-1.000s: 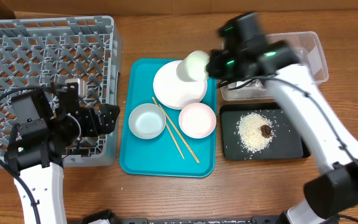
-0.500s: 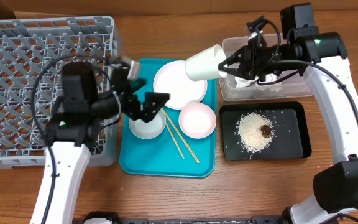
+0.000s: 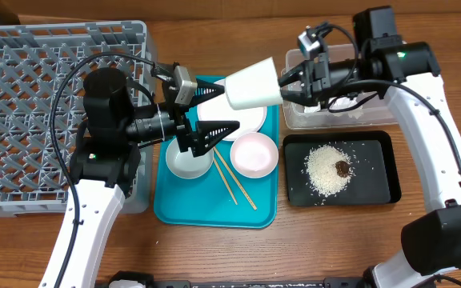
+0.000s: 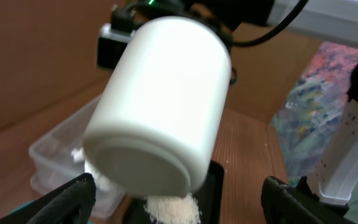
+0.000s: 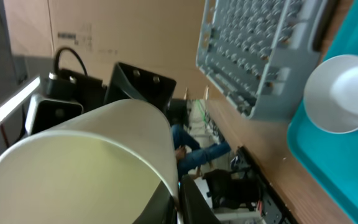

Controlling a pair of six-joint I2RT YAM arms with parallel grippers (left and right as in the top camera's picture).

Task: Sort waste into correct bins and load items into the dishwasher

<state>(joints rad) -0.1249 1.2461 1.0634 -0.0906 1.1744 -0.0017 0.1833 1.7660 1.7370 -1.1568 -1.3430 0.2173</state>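
Far left, the grey dish rack (image 3: pixel 54 104) is where the crockery has to end up. Nothing from the tray shows in it yet.

Moving right, the left gripper (image 3: pixel 218 110) reaches out over the teal tray (image 3: pixel 174 212). Its jaws are spread wide and hold nothing. The left wrist view shows the base of the small white cup (image 3: pixel 253 82) dead ahead between the fingers, and I'd say it is not touched yet. This looks like a handover: the rack is on the left arm's side, so the cup comes across base first for that arm to take.

The cup hangs in the air on its side, above the far part of the tray. Under it the grey bowl (image 3: pixel 189 156), the chopsticks (image 3: pixel 229 176), the white plate (image 3: pixel 242 122) and the pink bowl (image 3: pixel 254 154) all lie on the tray, not yet loaded.

Further right, the right gripper (image 3: pixel 290 82) is clamped on the cup's rim. Its wrist view shows a finger at the lip of the open mouth.

Far right, the clear tub (image 3: pixel 294 120) holds the crumpled napkin (image 3: pixel 342 100). Nearer, the black tray (image 3: pixel 374 188) carries the rice (image 3: pixel 323 170). The waste looks sorted.

No writing can be read on the cup, bowls or bins. A cardboard box (image 5: pixel 104 37) in the right wrist view has a printed patch, too small to read.
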